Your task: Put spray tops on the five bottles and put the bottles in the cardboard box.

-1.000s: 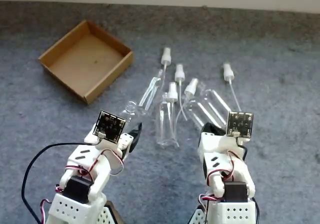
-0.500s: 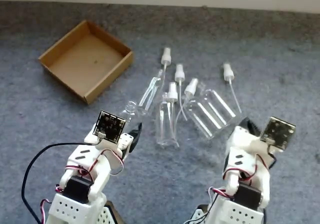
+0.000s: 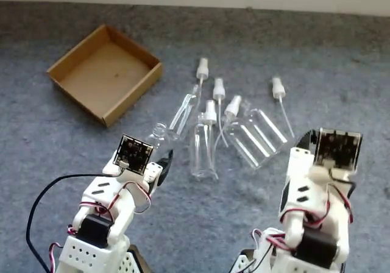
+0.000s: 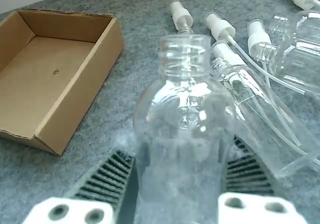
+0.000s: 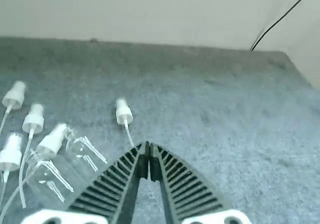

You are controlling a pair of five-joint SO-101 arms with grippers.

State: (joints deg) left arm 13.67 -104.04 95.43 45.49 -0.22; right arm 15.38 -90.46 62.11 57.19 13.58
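Left claw (image 4: pixel 180 181) clamps a bottle (image 4: pixel 185 109) (neck open). Right claw (image 5: pixel 148 156) pinched shut, empty, over table (image 3: pixel 341 53) near a loose top (image 5: pixel 123 113). Other bottles (image 3: pixel 259 136) lie beside the box (image 3: pixel 131 99).

Setting: an indoor robotics test bench. Indicators:
- The tabletop is covered in grey felt-like matting (image 3: pixel 55 163).
- A plain pale wall (image 5: pixel 150 9) runs along the far edge, with a loose black cable (image 5: pixel 280 23) against it.
- The white left arm (image 3: pixel 106 203) and right arm (image 3: pixel 311 206) carry exposed servo wiring (image 3: pixel 139 195).
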